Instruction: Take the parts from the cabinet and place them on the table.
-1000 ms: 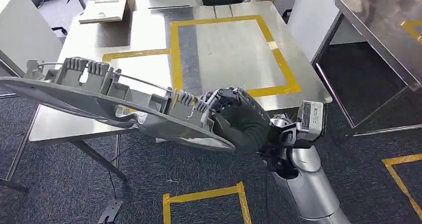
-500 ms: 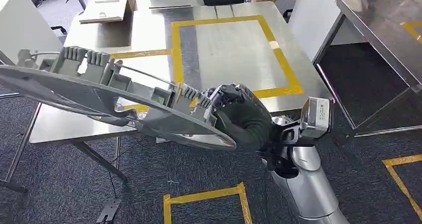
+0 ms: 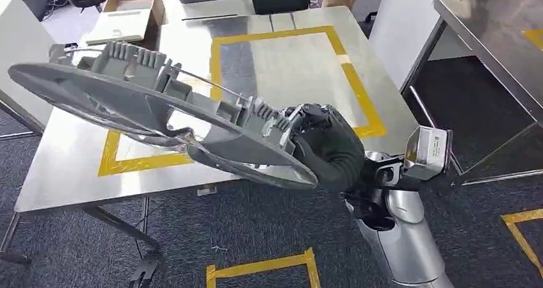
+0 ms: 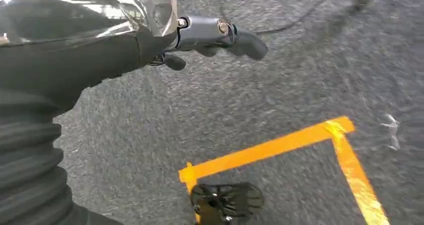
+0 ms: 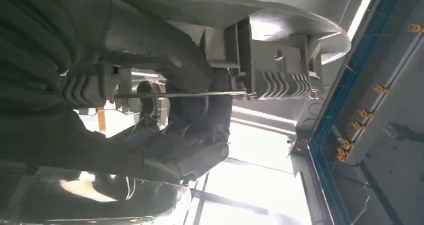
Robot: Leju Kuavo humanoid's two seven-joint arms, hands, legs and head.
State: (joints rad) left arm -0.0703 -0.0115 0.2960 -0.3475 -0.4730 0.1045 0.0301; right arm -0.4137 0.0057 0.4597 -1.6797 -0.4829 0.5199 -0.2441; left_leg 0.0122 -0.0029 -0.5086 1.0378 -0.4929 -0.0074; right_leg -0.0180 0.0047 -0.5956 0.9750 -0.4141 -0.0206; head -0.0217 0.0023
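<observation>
Part [image 3: 160,118], a long grey cast housing with ribbed blocks along its upper face, is gripped at its near end by the right hand [image 3: 323,148], whose dark-gloved fingers [image 5: 192,135] wrap its edge at centre right of the head view. From the hand it extends tilted toward the upper left, above the near edge of the steel table [image 3: 57,173] and its yellow tape rectangle [image 3: 349,77]. Left hand [image 4: 100,55], above grey carpet [image 4: 260,100] with orange tape [image 4: 280,145], holds nothing visible; whether its fingers are spread cannot be told.

Dark carpet floor [image 3: 256,227], yellow tape [image 3: 262,265]; cardboard box [image 3: 128,6].
</observation>
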